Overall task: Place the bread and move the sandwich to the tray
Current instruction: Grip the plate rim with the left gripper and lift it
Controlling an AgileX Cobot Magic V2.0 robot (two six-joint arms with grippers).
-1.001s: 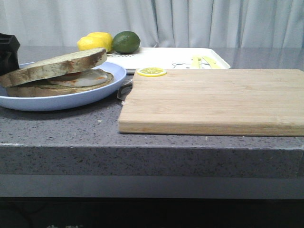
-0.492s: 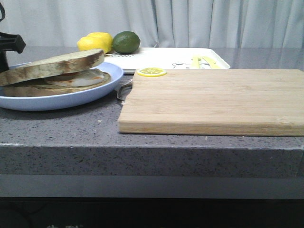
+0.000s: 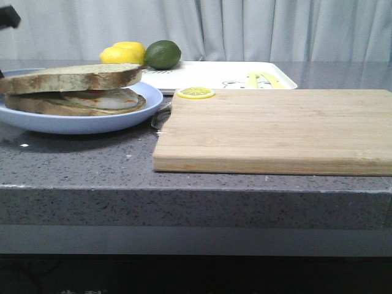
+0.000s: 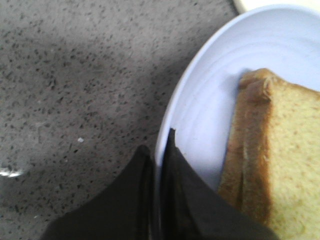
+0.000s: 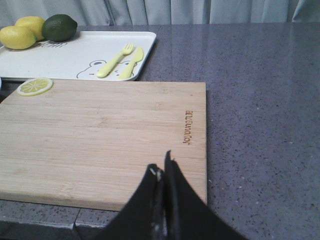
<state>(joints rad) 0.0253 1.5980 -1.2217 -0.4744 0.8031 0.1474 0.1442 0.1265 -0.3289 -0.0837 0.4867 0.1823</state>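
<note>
A: Take the cutting board [image 3: 275,130] as the marker; what sits nearest?

B: The right gripper [image 5: 163,172], over the board's near edge, fingers pressed together and holding nothing; the sandwich [image 3: 73,92] on its plate [image 3: 79,124] lies off the board's left end, well apart from that arm.

A: So the left arm is nearer?

B: By my reading, yes; the left gripper [image 4: 159,160] has its fingers closed thin on the plate's rim, one above and one below, the plate's edge between them; the sandwich lies just beyond the tips, across the plate.

A: Which way does the sandwich lie?

B: Flat, top bread [image 3: 70,78] level over the egg [image 3: 107,98]; its long side runs along the board's length, one crust corner toward the gripper.

A: And the goal?

B: The tray [image 3: 214,76] is behind the board, touching or nearly touching its far edge; the plate must travel back and rightward; a lemon slice [image 3: 195,92] sits on the board's far left corner; lemons [image 3: 122,54] and an avocado [image 3: 162,54] stand by the tray's left end.
</note>
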